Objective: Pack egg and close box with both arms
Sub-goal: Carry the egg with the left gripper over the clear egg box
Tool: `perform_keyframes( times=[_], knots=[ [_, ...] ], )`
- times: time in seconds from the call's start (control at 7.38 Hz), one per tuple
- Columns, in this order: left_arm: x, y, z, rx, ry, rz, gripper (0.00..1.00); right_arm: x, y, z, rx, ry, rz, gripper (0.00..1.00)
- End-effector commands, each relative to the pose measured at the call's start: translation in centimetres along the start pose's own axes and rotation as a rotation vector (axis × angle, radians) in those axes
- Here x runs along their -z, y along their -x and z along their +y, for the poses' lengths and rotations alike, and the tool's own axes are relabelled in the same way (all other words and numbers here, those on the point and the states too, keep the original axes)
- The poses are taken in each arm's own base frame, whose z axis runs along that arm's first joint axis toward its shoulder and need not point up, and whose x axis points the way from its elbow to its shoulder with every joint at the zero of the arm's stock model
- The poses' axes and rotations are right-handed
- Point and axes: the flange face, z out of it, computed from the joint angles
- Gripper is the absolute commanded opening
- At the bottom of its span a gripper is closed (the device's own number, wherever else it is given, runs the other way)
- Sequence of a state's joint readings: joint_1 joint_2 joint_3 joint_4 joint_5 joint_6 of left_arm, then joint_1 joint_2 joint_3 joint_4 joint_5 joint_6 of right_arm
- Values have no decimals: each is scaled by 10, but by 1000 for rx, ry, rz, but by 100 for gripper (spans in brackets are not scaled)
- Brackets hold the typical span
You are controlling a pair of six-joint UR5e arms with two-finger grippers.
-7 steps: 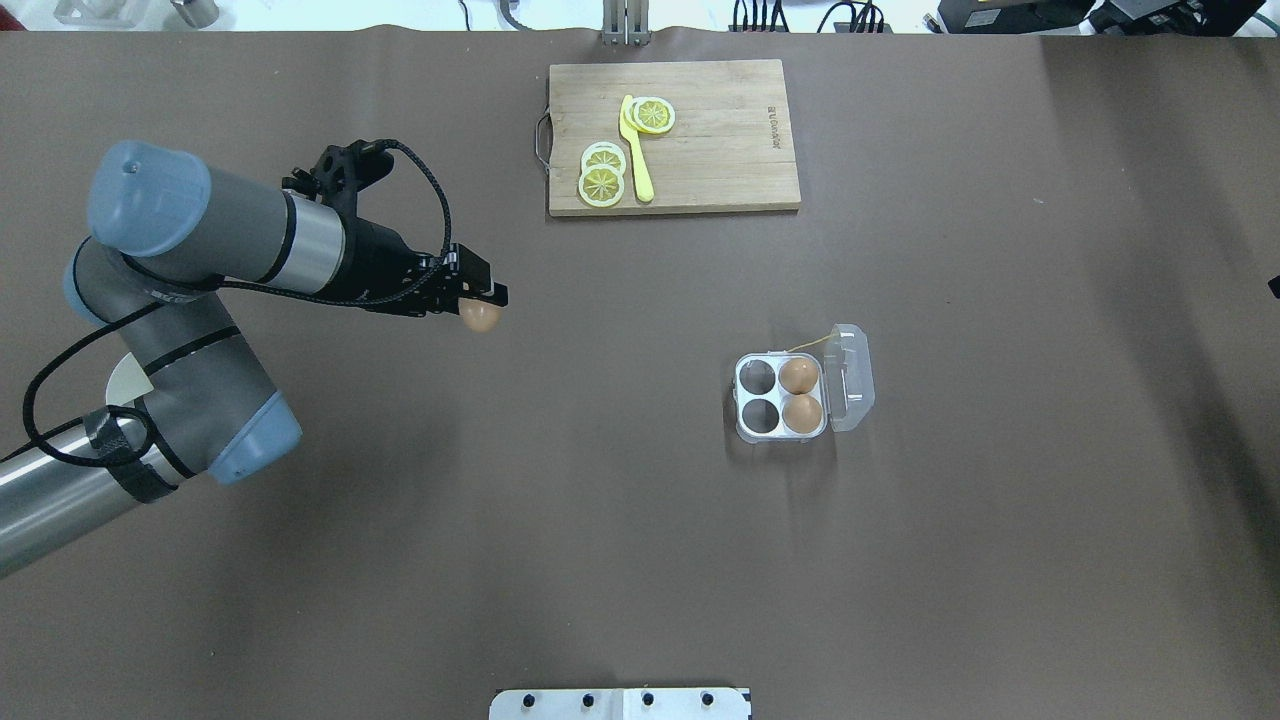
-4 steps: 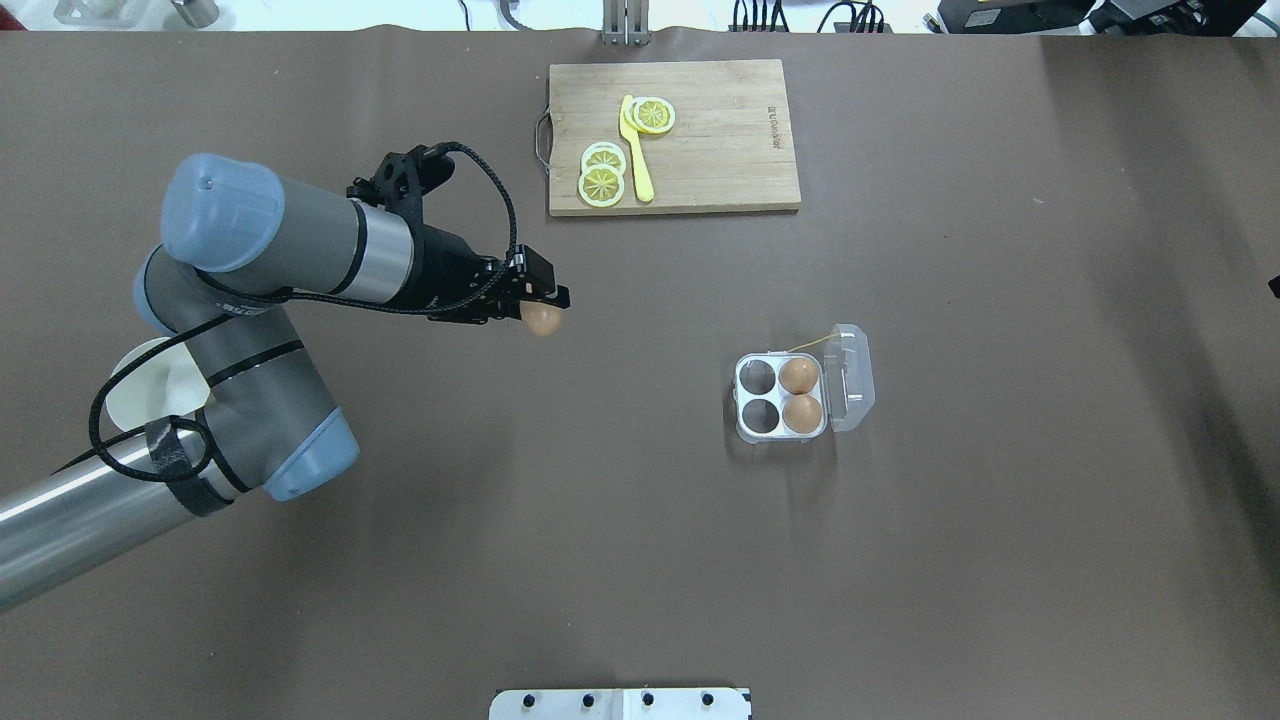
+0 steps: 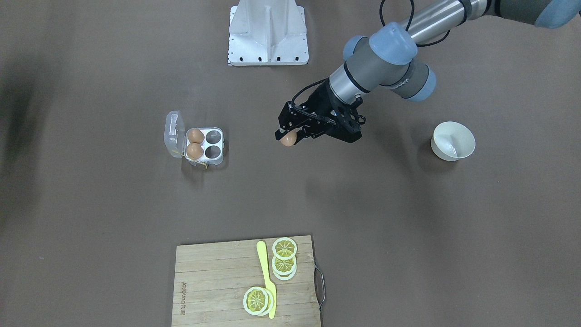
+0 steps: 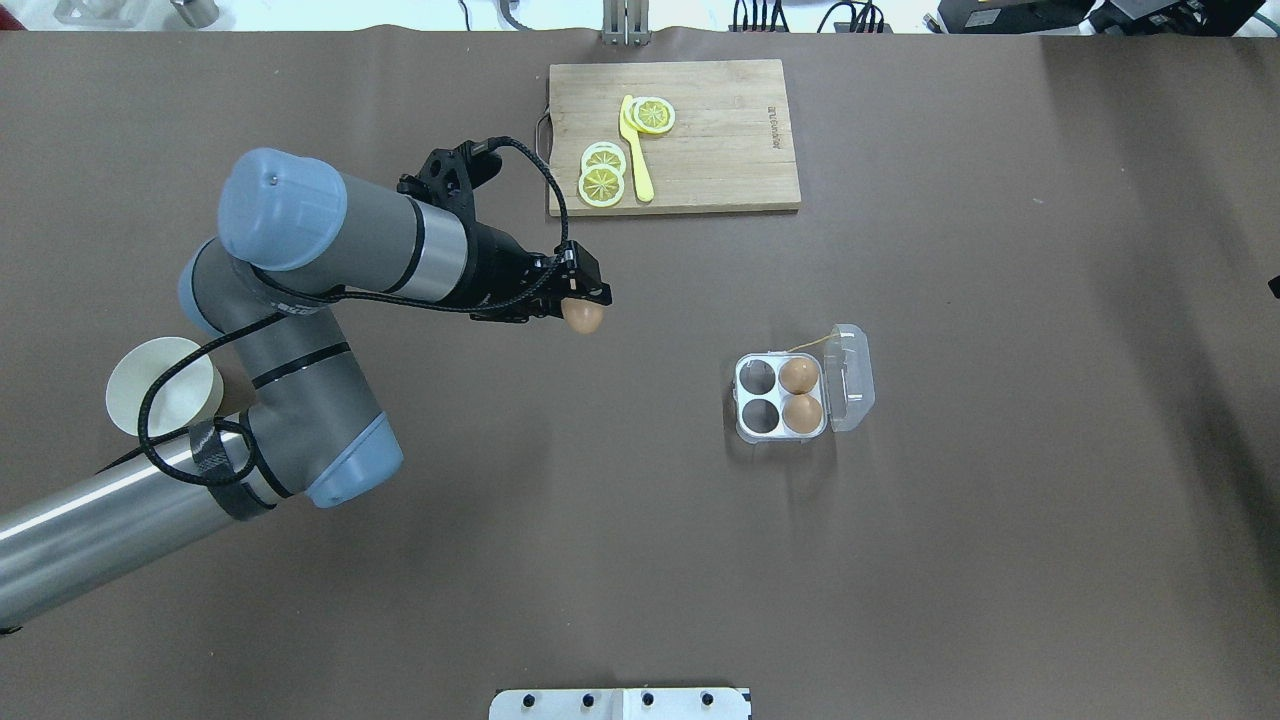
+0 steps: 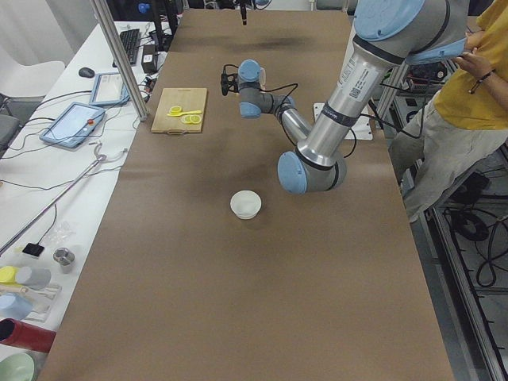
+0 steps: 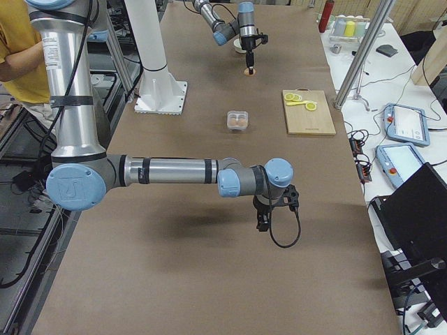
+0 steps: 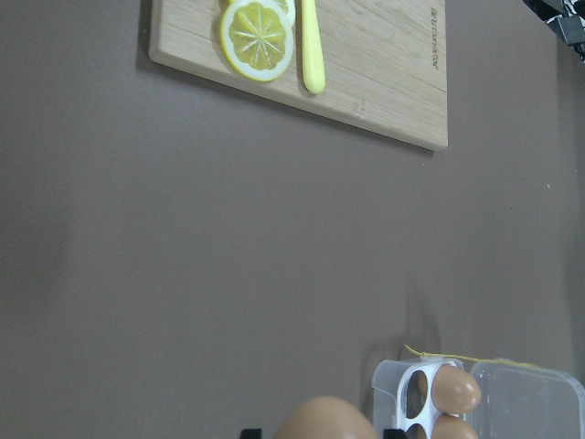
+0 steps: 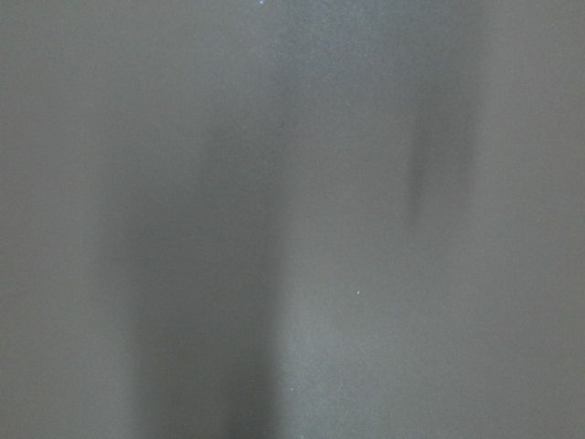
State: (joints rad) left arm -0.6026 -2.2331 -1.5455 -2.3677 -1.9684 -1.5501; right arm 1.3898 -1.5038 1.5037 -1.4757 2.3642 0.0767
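My left gripper (image 4: 588, 300) is shut on an orange-brown egg (image 4: 583, 317), held above the bare table left of the box (image 4: 740, 400). In the front-facing view the same egg (image 3: 288, 138) hangs under the gripper (image 3: 287, 132), right of the box (image 3: 221, 145). The box lies open with its clear lid (image 4: 850, 378) folded out. Two eggs (image 4: 798, 376) fill the cups beside the lid, and the two cups on the gripper's side are empty. The left wrist view shows the held egg (image 7: 324, 419) at the bottom edge. My right gripper (image 6: 262, 222) hangs low over the table far from the box; I cannot tell its state.
A wooden cutting board (image 4: 720, 135) with lemon slices (image 4: 603, 178) and a yellow knife (image 4: 636, 150) lies at the far edge. A pale bowl (image 4: 160, 385) sits by the left arm's elbow. The white robot base (image 3: 268, 32) is at the near edge. A person (image 5: 468, 95) stands beside the table.
The left arm has carried the egg steadily rightward toward the box, and the pale bowl has come out from under it. The box and its two eggs have not moved.
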Motion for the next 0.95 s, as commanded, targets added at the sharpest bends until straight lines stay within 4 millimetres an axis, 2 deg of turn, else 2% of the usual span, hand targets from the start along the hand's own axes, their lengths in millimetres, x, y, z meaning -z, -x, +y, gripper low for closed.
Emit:
perform_keyframes(
  times=[0.0, 0.27, 0.41, 0.54, 0.81],
  knots=[
    [-23, -18, 15, -2, -28, -5, 40, 1, 1, 0, 1, -1, -1, 100],
    [-48, -48, 23, 32, -49, 7, 40, 1, 1, -1, 2, -2, -1, 100],
    [-53, -52, 23, 42, -52, 2, 40, 1, 1, -1, 2, -2, -1, 100],
    [-61, -61, 32, 37, -75, 9, 40, 1, 1, 0, 2, -2, -3, 100],
    [-85, -81, 39, 35, -92, 4, 40, 2, 3, -1, 5, -4, -3, 100]
  ],
)
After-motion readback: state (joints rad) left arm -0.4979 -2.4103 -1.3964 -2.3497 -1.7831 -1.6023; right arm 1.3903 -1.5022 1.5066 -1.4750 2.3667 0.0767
